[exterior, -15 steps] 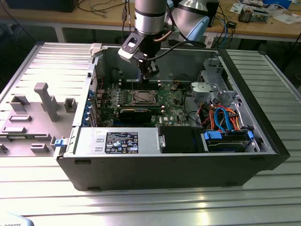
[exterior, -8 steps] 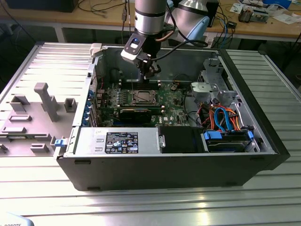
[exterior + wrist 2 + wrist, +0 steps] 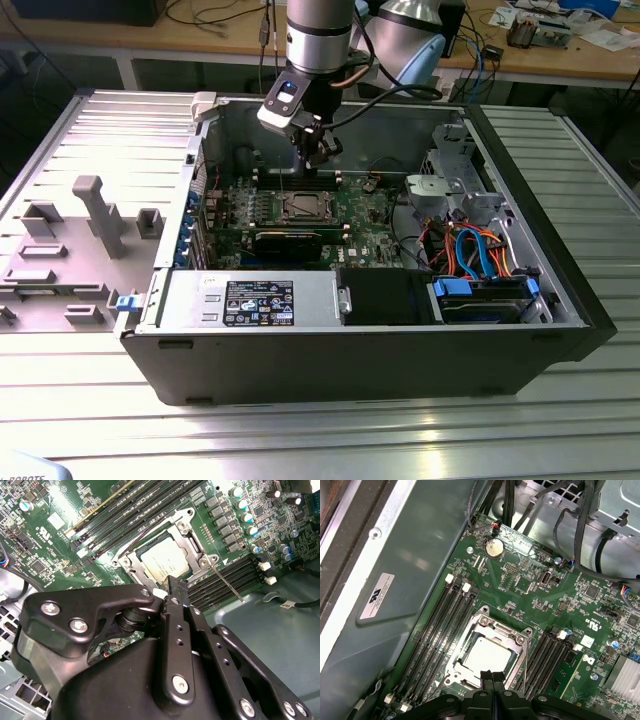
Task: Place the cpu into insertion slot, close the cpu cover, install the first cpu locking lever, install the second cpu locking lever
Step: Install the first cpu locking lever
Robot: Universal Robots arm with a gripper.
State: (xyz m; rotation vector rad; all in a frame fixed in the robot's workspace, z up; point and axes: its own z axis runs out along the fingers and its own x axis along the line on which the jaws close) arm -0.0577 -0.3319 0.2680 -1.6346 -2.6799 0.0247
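The cpu [image 3: 165, 562] [image 3: 487, 656] lies flat in the insertion slot [image 3: 303, 208] of the green motherboard [image 3: 365, 215]. The cpu cover [image 3: 194, 544] [image 3: 492, 626] is folded down around it, and the chip's silver top shows through the cover's window. A thin metal lever rod [image 3: 227, 583] sticks out from one socket corner across the memory slots. My gripper [image 3: 315, 160] [image 3: 173, 586] [image 3: 490, 676] hangs just above one edge of the socket, its black fingers pressed together with nothing visible between them.
The board sits inside an open black PC case [image 3: 560, 345]. A power supply [image 3: 250, 300] lies along the near side, and a drive cage with orange and blue cables [image 3: 475, 250] stands at the exterior view's right. Black memory slots [image 3: 440, 630] flank the socket. A grey fixture [image 3: 95, 215] lies outside the case.
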